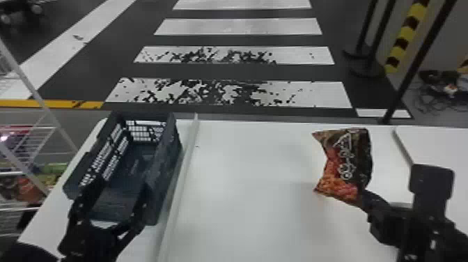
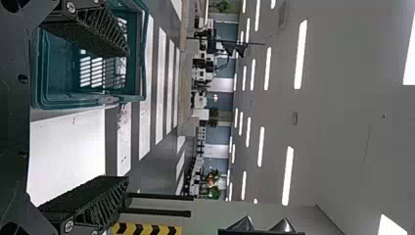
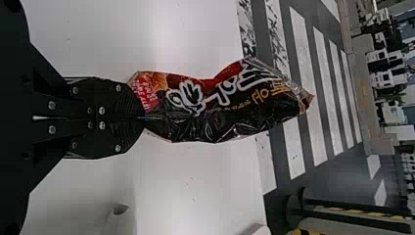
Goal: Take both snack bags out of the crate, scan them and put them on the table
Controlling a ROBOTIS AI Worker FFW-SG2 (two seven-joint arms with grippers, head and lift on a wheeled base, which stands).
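Seen from the head view's middle: between eight and nine o'clock, a dark slate-blue crate [image 1: 169, 163], teal in the left wrist view; at three, a black snack bag [image 1: 351, 160] with orange-red patches and white lettering; at six, the white table [image 1: 250, 195]; at twelve, dark floor [image 1: 236, 71] barred with white stripes [image 1: 236, 26], the nearer ones flecked dark; at two, a pole [image 1: 405, 40] banded yellow and black.

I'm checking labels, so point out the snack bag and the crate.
Snack bag [image 3: 215, 106]: right wrist view, middle of its printed side.
Crate [image 1: 167, 167]: head view, side wall nearest the bag.
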